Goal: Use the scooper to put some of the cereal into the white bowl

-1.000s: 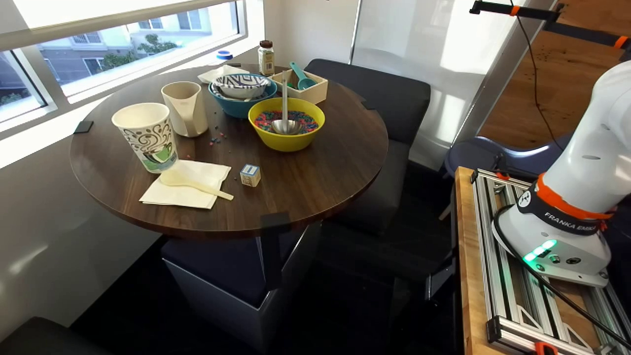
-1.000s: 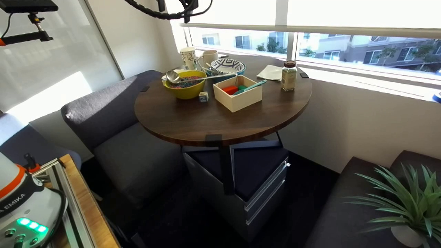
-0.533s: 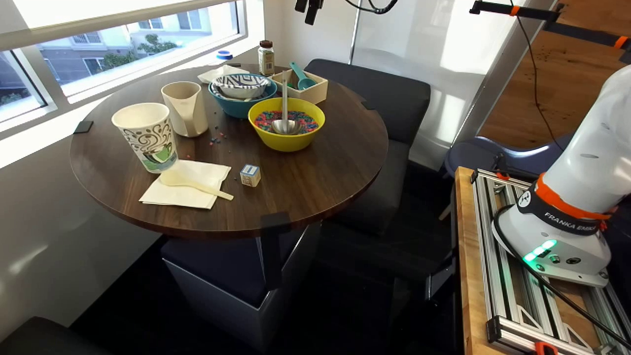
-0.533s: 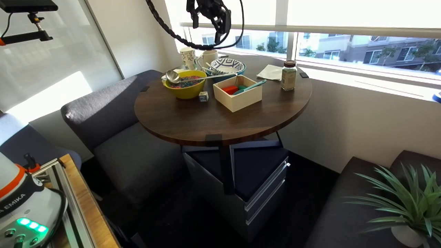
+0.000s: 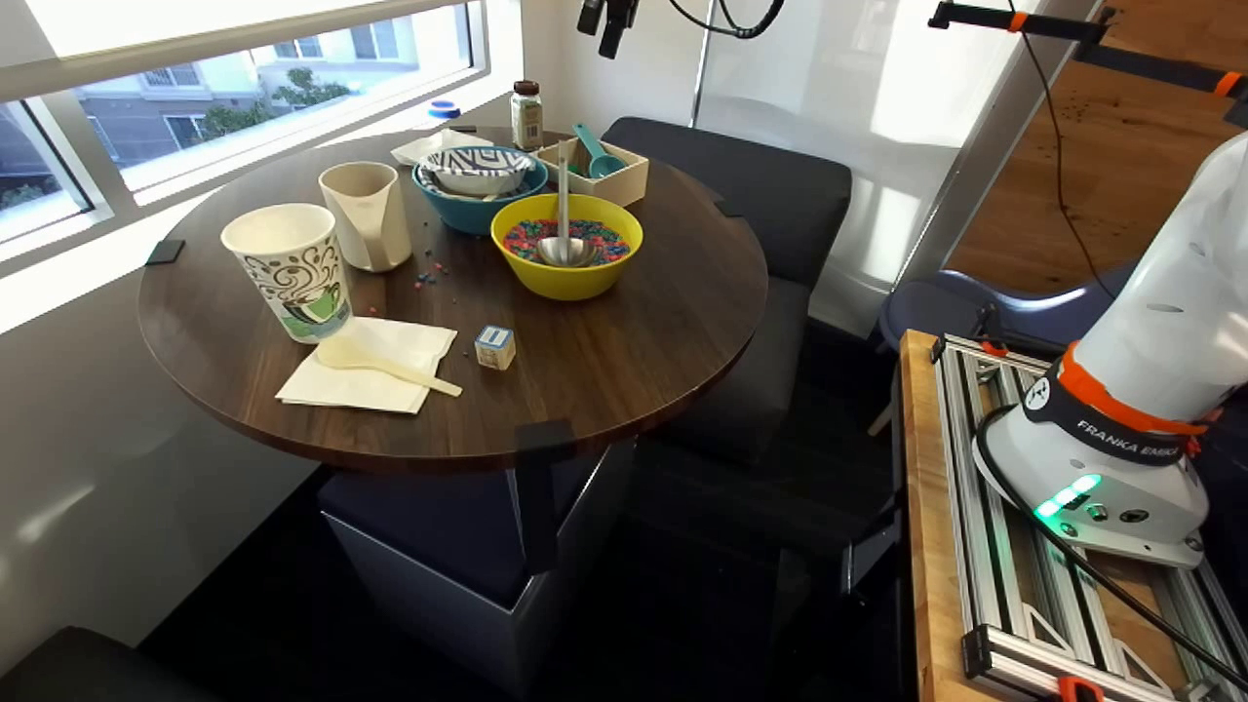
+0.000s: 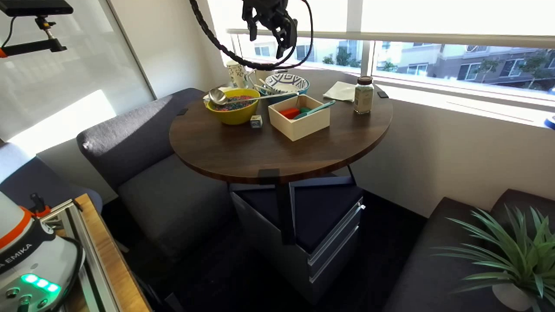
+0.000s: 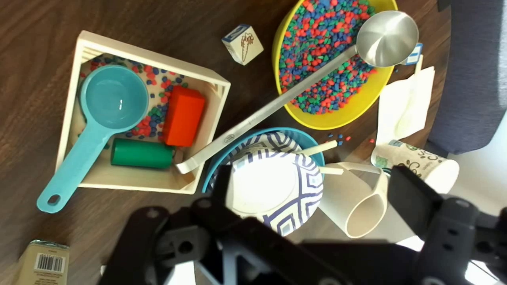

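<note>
Above the round brown table (image 6: 243, 149), the hand (image 6: 266, 47) hangs pointing down, its jaws spread wide.

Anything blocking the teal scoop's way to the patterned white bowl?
Yes, in the wrist view: the red block, one wall of the wooden box and, crossing over it, the ladle handle lie between the scoop and the white bowl.
</note>
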Tool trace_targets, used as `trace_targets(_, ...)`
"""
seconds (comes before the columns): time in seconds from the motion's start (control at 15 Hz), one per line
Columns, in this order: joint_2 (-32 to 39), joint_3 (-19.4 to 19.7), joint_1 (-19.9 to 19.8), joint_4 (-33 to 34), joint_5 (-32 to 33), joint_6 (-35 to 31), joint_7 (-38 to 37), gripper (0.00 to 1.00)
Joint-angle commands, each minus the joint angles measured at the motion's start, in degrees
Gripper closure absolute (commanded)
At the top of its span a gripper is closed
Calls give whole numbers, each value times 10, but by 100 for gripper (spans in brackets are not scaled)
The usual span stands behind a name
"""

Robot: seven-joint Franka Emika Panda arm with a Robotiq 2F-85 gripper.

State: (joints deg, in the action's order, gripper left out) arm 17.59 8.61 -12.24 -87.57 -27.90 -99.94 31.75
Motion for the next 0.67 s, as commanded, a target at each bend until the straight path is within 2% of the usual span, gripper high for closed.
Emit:
trace_targets(0.0, 14, -21, -19, 18, 5, 9, 20, 0)
trace_targets(0.27, 73, -34, -54, 90, -13, 7, 136, 0)
trace_targets(0.6, 165, -55, -106, 194, -19, 27, 218, 0)
